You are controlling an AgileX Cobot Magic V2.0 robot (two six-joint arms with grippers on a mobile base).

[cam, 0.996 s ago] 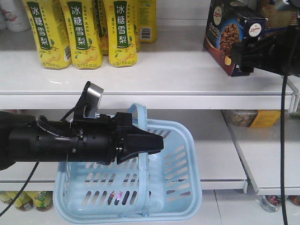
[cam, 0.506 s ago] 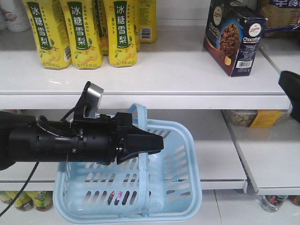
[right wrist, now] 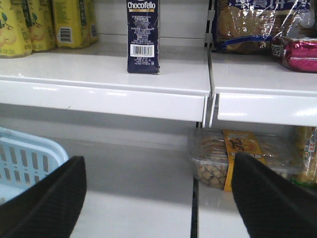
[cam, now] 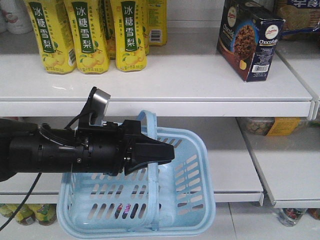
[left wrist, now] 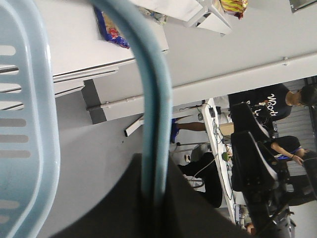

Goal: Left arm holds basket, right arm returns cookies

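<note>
The cookie box [cam: 248,39] stands upright on the upper white shelf [cam: 190,75], well right of the yellow drink cartons [cam: 90,35], with nothing touching it. Below, the left claw [cam: 167,152] is clamped on the hoop handle [left wrist: 153,99] of the light blue basket [cam: 190,200]. The right claw [right wrist: 158,198] faces the shelf with its fingers [right wrist: 270,198] spread wide, holding nothing.

Front view faces shelves [cam: 150,75], wrist views close, sharing basket [cam: 190,200]
</note>
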